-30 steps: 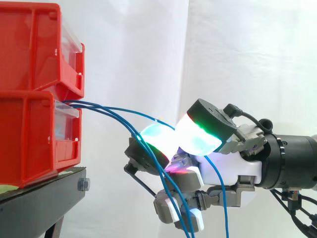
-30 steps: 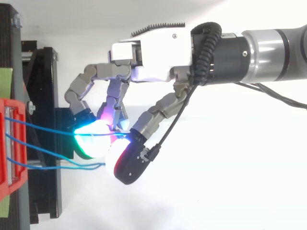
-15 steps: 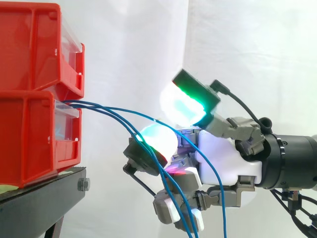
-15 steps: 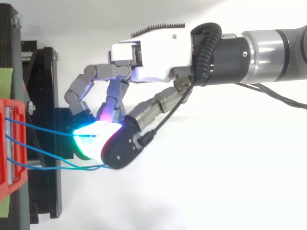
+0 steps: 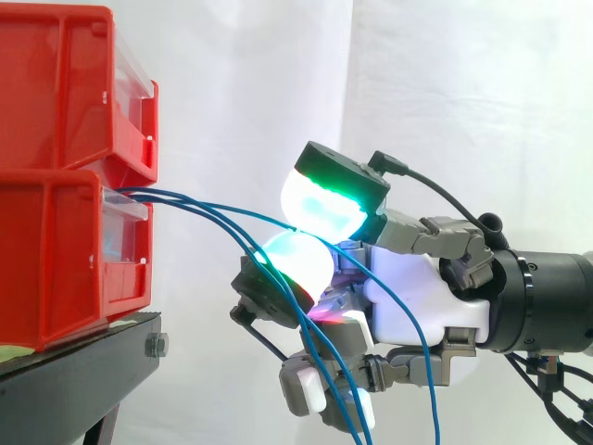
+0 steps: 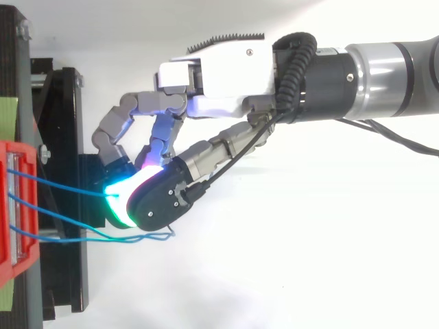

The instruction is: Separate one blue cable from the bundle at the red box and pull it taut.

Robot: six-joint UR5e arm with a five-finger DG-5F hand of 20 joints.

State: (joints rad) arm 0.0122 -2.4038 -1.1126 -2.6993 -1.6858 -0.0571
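Observation:
Several thin blue cables leave the lower red box and run right to my hand. The topmost blue cable passes between the green-glowing thumb pad and a cyan-glowing fingertip beneath it, pinched there, then drops across the front of the palm. The other cables sag lower and hang down past the curled lower fingers. From above, the hand reaches left toward the red box, and the cables stretch between them.
A second red box is stacked on the lower one. Both rest on a black stand at the left, also seen from above as the black stand. A white curtain hangs behind. The arm enters from the right.
The thumb lifted off its earlier spot, swung up and toward the box, then came down on the glowing fingertip with the top cable between them. The palm stayed put.

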